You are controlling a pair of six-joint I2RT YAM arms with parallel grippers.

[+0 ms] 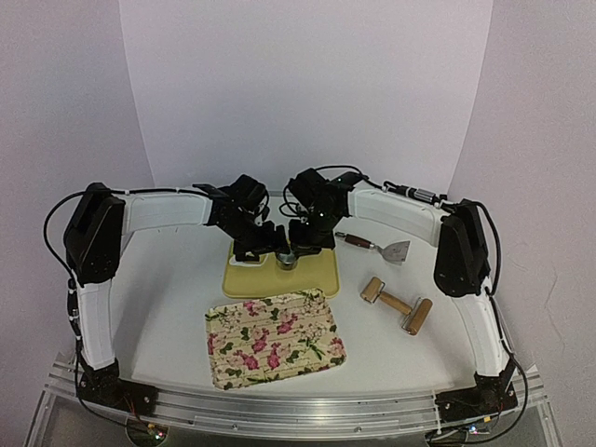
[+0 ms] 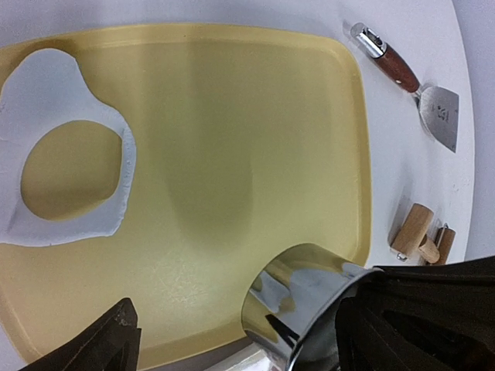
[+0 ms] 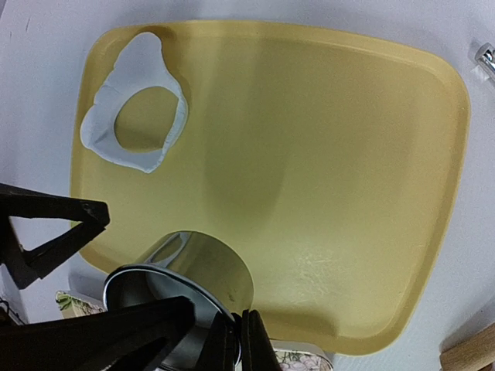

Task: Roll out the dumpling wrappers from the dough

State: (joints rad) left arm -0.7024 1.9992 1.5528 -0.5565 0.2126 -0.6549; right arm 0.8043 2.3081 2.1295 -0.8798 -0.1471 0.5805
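My right end effector point(image 3: 238, 344) pinches the shiny metal ring cutter point(image 3: 197, 267) at the yellow plastic board's point(image 3: 348, 154) near edge, left end effector point(image 1: 261, 244) wide open beside it; any white dumpling wrapper hides inside, I judge.

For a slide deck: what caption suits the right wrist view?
Right gripper pinches metal ring cutter at yellow board's edge; holed dough sheet beyond.
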